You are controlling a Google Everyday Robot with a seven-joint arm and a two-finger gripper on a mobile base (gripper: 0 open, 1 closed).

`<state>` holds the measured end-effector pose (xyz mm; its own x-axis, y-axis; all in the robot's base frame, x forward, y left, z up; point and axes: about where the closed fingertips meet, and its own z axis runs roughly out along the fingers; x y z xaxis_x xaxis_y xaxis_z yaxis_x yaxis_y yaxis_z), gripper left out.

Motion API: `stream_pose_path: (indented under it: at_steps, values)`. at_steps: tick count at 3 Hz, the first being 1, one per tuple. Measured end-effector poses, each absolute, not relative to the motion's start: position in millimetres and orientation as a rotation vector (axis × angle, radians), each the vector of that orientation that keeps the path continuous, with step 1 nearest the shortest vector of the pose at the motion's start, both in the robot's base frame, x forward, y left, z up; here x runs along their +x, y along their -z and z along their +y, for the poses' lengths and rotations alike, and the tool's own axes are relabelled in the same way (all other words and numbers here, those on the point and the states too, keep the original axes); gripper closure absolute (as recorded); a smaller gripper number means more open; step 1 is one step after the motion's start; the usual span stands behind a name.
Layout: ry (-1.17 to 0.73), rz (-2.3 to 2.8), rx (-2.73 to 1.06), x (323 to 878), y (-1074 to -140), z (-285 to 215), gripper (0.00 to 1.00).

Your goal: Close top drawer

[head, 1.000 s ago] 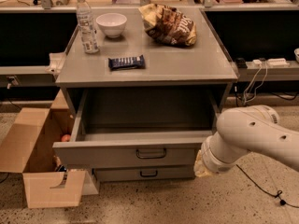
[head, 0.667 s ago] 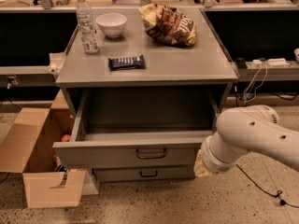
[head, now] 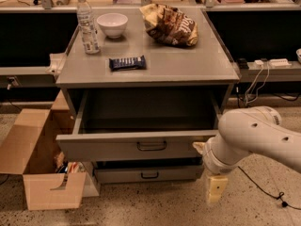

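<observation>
The top drawer (head: pixel 117 147) of the grey cabinet stands pulled far out, showing its deep, empty grey interior. Its front panel carries one dark wire handle (head: pixel 151 146) at the centre. My gripper (head: pixel 199 148) is at the right end of that front panel, at the tip of my white arm (head: pixel 256 138), which reaches in from the right. The gripper is open, with one pale finger beside the arm's wrist and a larger one hanging below it; the smaller one appears to touch the panel's right end.
On the cabinet top (head: pixel 188 65) are a water bottle (head: pixel 88 22), a white bowl (head: pixel 112 24), a snack bag (head: pixel 170 25) and a dark bar (head: pixel 127 62). A lower drawer front (head: pixel 149 174) is shut. An open cardboard box (head: pixel 40 161) stands on the floor at the left. Cables (head: pixel 263 182) trail at the right.
The top drawer's front panel has slid a little way into the cabinet, so more of the lower drawer front shows. My arm stays at the panel's right end.
</observation>
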<state>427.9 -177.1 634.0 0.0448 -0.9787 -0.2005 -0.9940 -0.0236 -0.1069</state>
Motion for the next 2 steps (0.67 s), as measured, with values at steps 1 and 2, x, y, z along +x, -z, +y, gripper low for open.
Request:
stream_pose_path:
  at_steps: [1, 2]
  values:
    - [-0.104, 2.030, -2.101, 427.9, -634.0, -177.1, 0.00]
    - [-0.093, 2.012, -2.105, 432.4, -633.9, -176.7, 0.17]
